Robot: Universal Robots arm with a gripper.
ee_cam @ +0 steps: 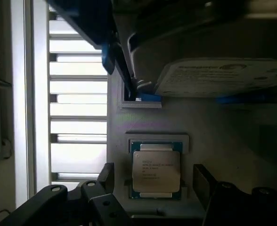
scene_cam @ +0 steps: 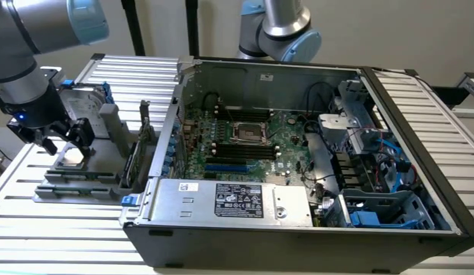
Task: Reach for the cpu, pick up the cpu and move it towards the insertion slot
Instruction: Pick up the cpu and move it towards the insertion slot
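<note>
- Clearly wide open, the gripper [ee_cam: 153, 179] straddles the cpu [ee_cam: 156, 165], holding nothing.
- Its fingers [ee_cam: 105, 178] are partly cut off.
- The cpu's printed text is illegible.

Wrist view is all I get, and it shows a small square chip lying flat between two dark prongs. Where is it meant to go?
Observer: The exterior view shows the insertion slot, a shiny square frame on the board inside an open computer case.
Operator: Is the arm close to it?
Observer: No. The gripper hangs outside the case, over the grey holder that carries the cpu, toward the exterior view's left.
Operator: Is anything in that slot already?
Observer: As far as I can tell, no; its centre looks dark and bare.
</note>
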